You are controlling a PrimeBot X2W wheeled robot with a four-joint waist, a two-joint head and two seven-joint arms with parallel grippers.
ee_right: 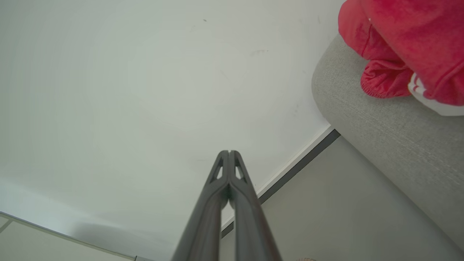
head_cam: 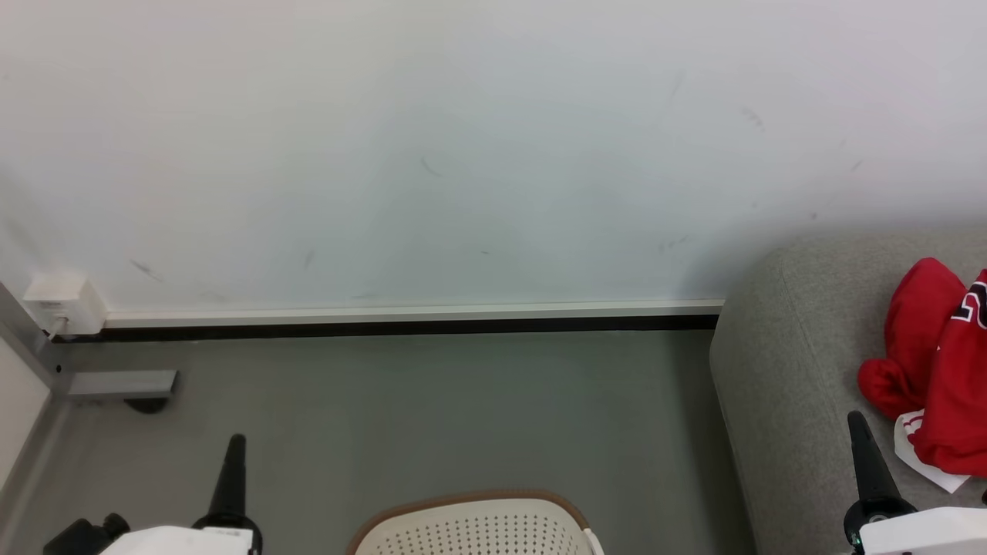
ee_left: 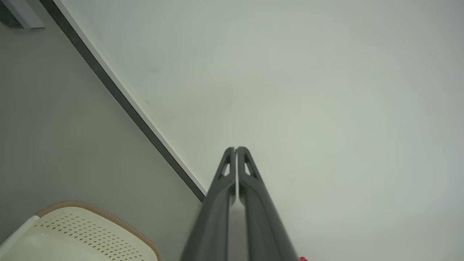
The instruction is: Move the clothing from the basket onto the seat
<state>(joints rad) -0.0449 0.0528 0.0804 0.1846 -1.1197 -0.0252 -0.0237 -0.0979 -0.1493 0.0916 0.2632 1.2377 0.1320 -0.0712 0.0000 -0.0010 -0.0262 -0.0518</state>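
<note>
Closest in, the robot's two dark claws point upward at the bottom edge of the head view. The left claw (head_cam: pixel 234 441) stands over bare grey floor (head_cam: pixel 463 408), the right claw (head_cam: pixel 857 420) over the front edge of the seat (head_cam: pixel 786 370). Each wrist view shows its own pair of long fingers pressed together with nothing between them: left claw (ee_left: pixel 235 148) closed and empty, right claw (ee_right: pixel 229 152) closed and empty.

Between them, on the floor just beside the seat's rounded end, sits the basket (head_cam: pixel 463 532), cream, perforated, with a brown rim. Just its far wall and rim are in sight, and no fabric shows above the rim. Its inside cannot be seen.

The clothing (head_cam: pixel 937 362) lies on the seat, heaped near the rounded corner closest to the wall (head_cam: pixel 463 154). A plain red garment (head_cam: pixel 914 324) is bunched on the wall side, and a red and white jersey (head_cam: pixel 960 401) overlaps it toward the front edge. The right wrist view shows the same red heap (ee_right: pixel 409 40) resting on grey upholstery (ee_right: pixel 380 123).

A pale skirting board (head_cam: pixel 416 313) runs along the wall's foot, with a small white box (head_cam: pixel 63 304) at its far left.

Judging by this, the transfer looks finished or nearly so. The next move calls for a look down into the basket. If anything is left there, a claw must open, reach in and lift it across to the seat.
</note>
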